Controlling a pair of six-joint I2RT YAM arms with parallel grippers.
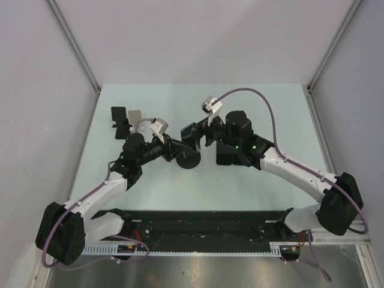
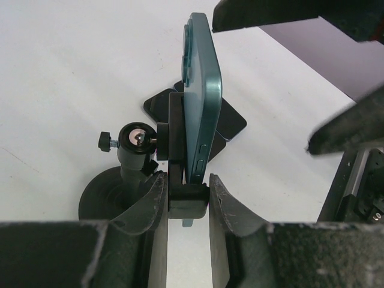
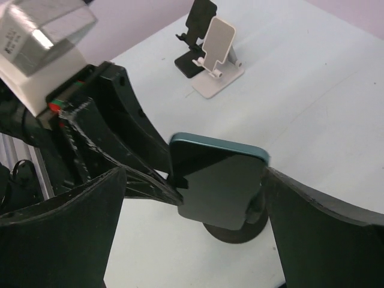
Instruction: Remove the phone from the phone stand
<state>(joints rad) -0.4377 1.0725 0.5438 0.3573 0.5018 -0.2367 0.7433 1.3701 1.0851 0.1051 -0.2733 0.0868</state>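
Note:
A teal phone [image 2: 201, 90] stands on edge in the black clamp [image 2: 187, 201] of the phone stand, which has a ball joint [image 2: 137, 139] and a round base [image 1: 189, 159]. My left gripper [image 2: 186, 204] is shut on that clamp from the side, below the phone. My right gripper [image 3: 193, 180] is open, its wide fingers [image 3: 66, 228] straddling the phone [image 3: 219, 183]. The right finger sits against the phone's edge and the left one stands well apart. From above, both grippers meet at the phone [image 1: 189, 133] mid-table.
A black folding stand [image 1: 119, 117] and a white one [image 1: 135, 117] sit at the back left. A dark flat object [image 1: 228, 153] lies under my right arm. Grey walls enclose the table on three sides.

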